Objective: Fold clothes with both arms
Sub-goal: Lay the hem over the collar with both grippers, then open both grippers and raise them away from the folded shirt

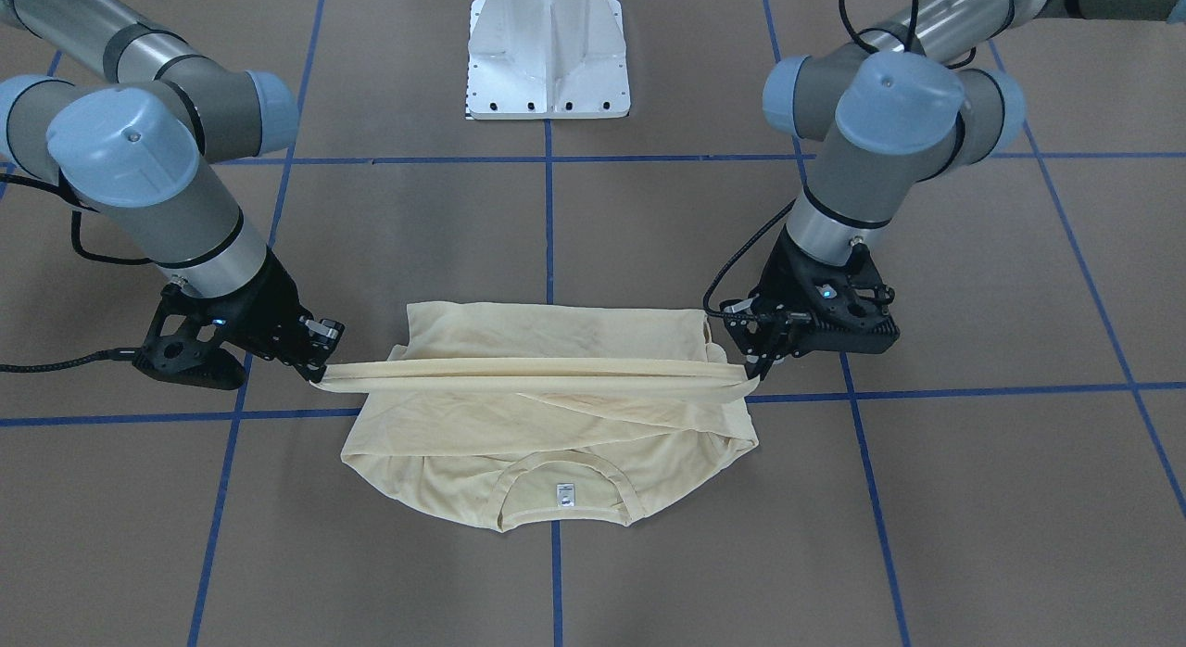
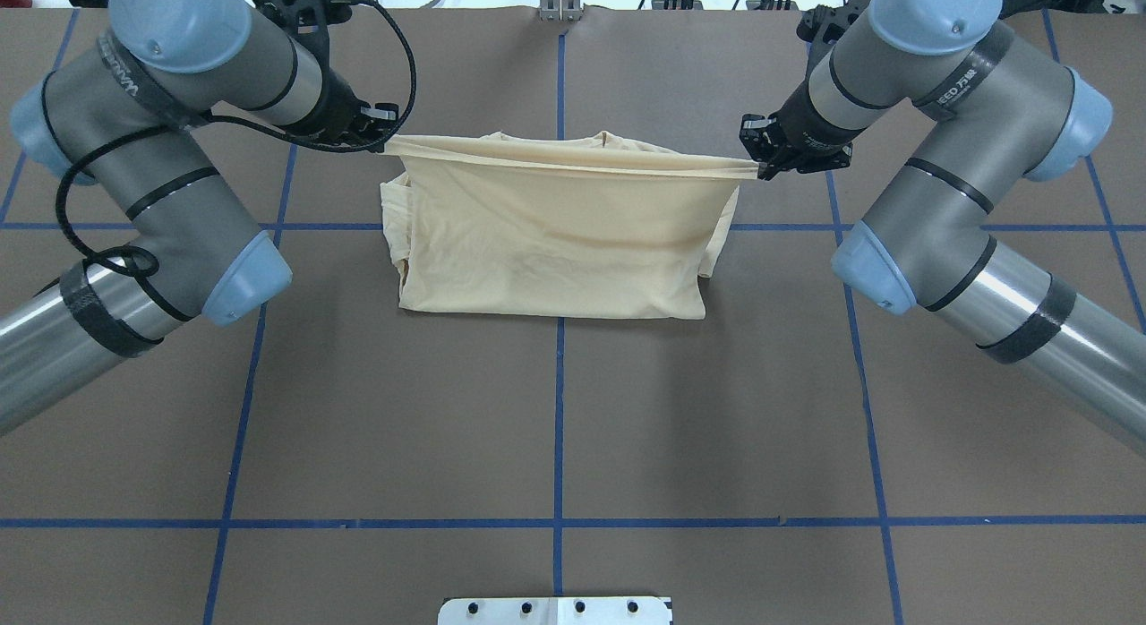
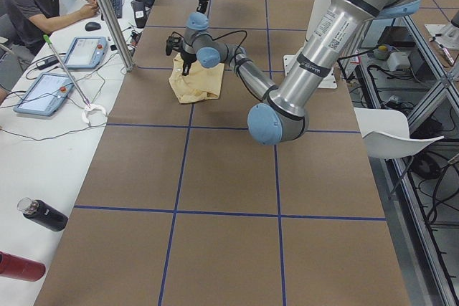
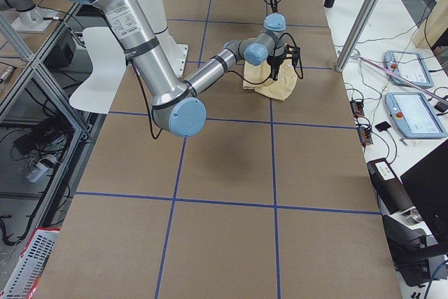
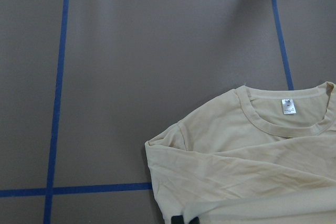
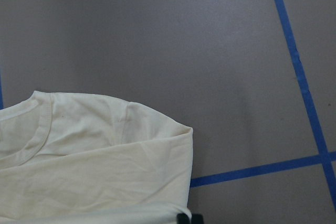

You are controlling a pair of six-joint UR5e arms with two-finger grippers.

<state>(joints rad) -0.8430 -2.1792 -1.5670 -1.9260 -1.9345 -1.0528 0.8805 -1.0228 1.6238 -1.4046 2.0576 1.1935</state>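
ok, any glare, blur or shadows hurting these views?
Front-facing: even light, sharp; shirt and neck tag clear. Overhead: soft shadow on the table near the shirt, blown-out strip along the top edge. Wrist views: slightly soft, left pincer and right pincer cropped at the bottom edge. Side views: shirt tiny.

T-shirt [image 2: 551,249] on table [image 2: 555,410], apparently part-lifted | between left gripper [image 2: 380,140], right gripper [image 2: 759,168]

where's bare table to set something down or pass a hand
Widest bare table lies out to the sides, beyond the two arms. Crowded at both shirt ends, where the left gripper and right gripper pinch its taut edge.
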